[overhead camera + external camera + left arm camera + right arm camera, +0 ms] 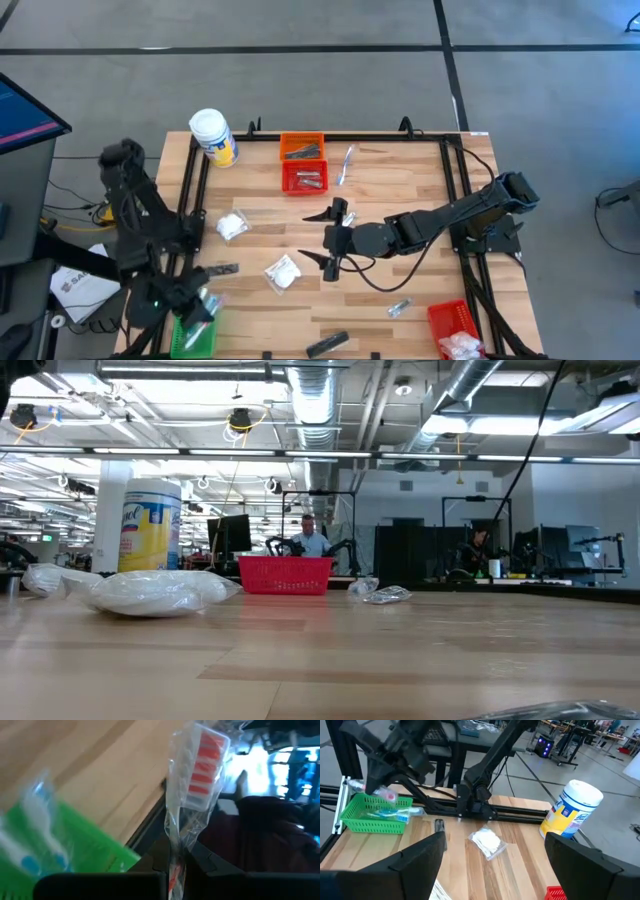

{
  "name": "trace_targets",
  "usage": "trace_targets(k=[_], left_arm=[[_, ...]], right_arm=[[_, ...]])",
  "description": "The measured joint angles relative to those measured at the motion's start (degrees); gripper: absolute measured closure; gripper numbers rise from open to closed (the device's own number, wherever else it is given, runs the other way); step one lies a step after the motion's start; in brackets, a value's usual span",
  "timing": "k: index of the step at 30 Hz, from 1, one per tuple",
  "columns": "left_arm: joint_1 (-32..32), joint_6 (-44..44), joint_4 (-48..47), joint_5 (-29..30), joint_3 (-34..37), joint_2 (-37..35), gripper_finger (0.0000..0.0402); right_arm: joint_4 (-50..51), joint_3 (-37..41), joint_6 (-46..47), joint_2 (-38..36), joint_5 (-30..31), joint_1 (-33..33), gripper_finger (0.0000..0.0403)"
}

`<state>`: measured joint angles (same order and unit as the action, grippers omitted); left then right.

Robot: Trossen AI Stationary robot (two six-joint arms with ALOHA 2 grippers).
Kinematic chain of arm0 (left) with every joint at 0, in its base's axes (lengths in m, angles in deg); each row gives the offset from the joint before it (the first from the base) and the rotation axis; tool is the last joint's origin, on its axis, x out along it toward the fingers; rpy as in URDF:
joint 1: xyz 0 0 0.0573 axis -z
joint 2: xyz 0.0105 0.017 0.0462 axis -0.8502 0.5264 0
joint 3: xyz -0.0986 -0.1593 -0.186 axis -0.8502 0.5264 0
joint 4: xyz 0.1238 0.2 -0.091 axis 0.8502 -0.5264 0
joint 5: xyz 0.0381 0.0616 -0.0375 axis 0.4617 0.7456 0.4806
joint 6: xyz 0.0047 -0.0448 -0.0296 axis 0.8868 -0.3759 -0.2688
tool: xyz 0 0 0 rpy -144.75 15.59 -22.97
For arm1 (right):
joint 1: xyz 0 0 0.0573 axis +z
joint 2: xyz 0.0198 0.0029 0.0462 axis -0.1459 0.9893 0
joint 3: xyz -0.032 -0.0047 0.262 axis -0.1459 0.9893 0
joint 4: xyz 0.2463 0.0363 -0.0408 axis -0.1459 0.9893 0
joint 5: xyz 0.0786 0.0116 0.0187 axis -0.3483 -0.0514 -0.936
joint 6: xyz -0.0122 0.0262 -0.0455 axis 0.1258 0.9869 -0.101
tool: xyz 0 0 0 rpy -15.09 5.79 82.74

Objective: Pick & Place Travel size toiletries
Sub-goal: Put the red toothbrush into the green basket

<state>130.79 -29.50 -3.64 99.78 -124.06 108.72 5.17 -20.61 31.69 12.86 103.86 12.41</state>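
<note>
Pinched between my left end effector (175,865) fingers, a clear-plastic stick (192,795) with a red-and-white head is standing up right before my wrist camera; I am holding it over the green basket (192,335) at the counter's (400,190) front left corner, right at the dark frame rail. My right end effector (332,238) is hovering spread wide over the middle of the counter, gripping nothing. One white packet (282,272) is lying just beside it, another (232,226) farther left. A foil sachet (399,308) and a dark tube (327,344) are lying near the front edge, with bare wood between them. The white jar (213,137) is standing at the back left corner.
</note>
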Motion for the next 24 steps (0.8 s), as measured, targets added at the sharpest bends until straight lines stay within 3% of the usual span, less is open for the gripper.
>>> trace_targets(k=[8, 17, 24], left_arm=[[3.5, -9.6, -8.8, 0.4, -0.3, 6.4, 0.0391], [6.5, -15.4, -25.8, -3.6, -12.8, 15.3, 0.0391], [6.6, -16.7, -27.1, -4.1, -15.6, 24.0, 0.0391]], right_arm=[[0.0, 0.0, 0.3, 0.0, 0.0, 0.0, 0.0065], [-0.1, 0.0, 0.3, 0.0, 0.0, -0.7, 0.0069], [0.3, 0.0, 2.7, 0.0, -0.5, -1.0, 0.0067]])
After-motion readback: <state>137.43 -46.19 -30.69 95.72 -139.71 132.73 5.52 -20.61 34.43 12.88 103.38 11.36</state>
